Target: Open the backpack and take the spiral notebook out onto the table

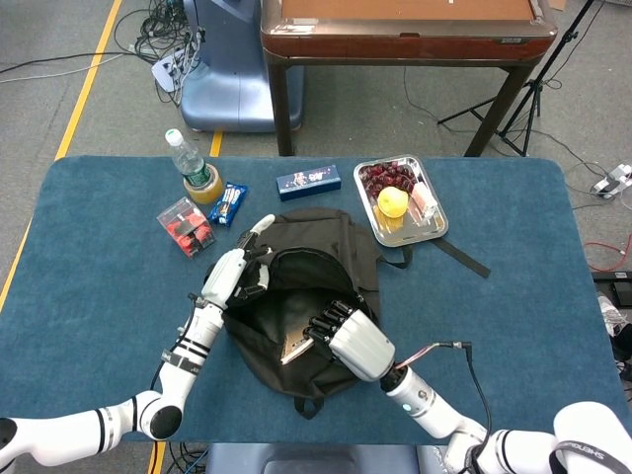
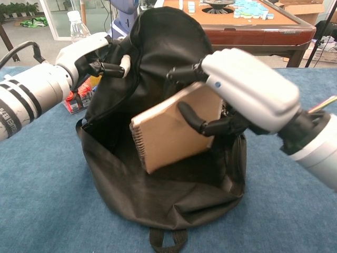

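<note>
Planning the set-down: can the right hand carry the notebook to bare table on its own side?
Probably yes: the right hand holds the spiral notebook above the backpack opening, and the table there lies bare.

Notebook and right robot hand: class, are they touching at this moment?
Touching. The chest view shows the right robot hand gripping the notebook, thumb across its brown cover and fingers over its top edge, above the open backpack.

In the head view the backpack [image 1: 296, 296] lies mid-frame on the table [image 1: 89, 257], a bottle [image 1: 188, 158] and small packets [image 1: 188, 225] at its upper left, a tray [image 1: 431, 229] at its upper right.
</note>
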Controlling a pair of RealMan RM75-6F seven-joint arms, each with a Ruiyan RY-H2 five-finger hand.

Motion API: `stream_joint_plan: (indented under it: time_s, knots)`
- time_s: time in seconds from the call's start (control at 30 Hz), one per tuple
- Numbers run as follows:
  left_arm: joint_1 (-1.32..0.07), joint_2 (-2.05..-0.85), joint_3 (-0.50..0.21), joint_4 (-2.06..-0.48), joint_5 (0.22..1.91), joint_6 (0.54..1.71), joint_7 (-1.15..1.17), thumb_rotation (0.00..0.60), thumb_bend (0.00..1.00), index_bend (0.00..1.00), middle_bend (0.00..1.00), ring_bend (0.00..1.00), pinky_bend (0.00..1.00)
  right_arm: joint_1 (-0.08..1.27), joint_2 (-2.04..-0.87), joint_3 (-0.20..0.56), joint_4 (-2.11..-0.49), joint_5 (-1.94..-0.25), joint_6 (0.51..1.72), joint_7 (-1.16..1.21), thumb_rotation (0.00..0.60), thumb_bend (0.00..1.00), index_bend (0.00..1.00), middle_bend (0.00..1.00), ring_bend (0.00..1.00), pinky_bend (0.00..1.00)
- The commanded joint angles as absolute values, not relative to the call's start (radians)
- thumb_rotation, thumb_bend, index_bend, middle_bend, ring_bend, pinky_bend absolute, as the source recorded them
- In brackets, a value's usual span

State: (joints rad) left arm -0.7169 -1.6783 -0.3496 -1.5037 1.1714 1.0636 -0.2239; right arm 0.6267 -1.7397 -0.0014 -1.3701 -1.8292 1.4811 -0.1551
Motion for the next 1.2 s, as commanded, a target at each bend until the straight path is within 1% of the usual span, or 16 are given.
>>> stream_joint_plan:
  time_s: [0.03,0.27,0.47,0.7,0.8,0.97,1.2]
  knots:
    - [-0.718,-1.679,-0.350,-1.500,1.165,1.060,-0.220,0.600,0.69,0.55,0.04,0.00,0.05,0.611,-1.676,0.003,-1.451,-1.852,1.506,-0.174,0.600,0.60,0.81,0.59,0.56,0.46]
    - [-0.722,-1.682,-0.351,-1.489,1.150,1.053,-0.211,0.600,0.69,0.55,0.04,0.00,0.05,0.590,-1.568,0.038,-1.593,-1.874,1.559,-0.154,0.600,0.61,0.85,0.62,0.62,0.55]
    - [-0.721,-1.681,-0.351,-1.484,1.144,1.051,-0.210,0.600,0.69,0.55,0.04,0.00,0.05,0.559,-1.481,0.072,-1.661,-1.852,1.590,-0.152,0.600,0.61,0.87,0.64,0.65,0.62]
    - [-0.710,-1.669,-0.339,-1.483,1.152,1.053,-0.215,0.600,0.69,0.55,0.04,0.00,0.05,0.508,-1.360,0.119,-1.734,-1.806,1.646,-0.095,0.600,0.61,0.87,0.64,0.66,0.64]
    - [-0.703,-1.664,-0.331,-1.485,1.161,1.058,-0.219,0.600,0.69,0.55,0.04,0.00,0.05,0.485,-1.307,0.135,-1.750,-1.774,1.653,-0.084,0.600,0.61,0.87,0.64,0.67,0.64]
    - [-0.695,-1.656,-0.317,-1.493,1.187,1.069,-0.219,0.600,0.69,0.55,0.04,0.00,0.05,0.466,-1.250,0.150,-1.747,-1.712,1.623,-0.050,0.600,0.61,0.87,0.64,0.67,0.64]
    - [-0.688,-1.649,-0.293,-1.500,1.213,1.075,-0.205,0.600,0.69,0.51,0.04,0.00,0.05,0.472,-1.236,0.160,-1.673,-1.583,1.497,-0.007,0.600,0.61,0.87,0.64,0.67,0.64]
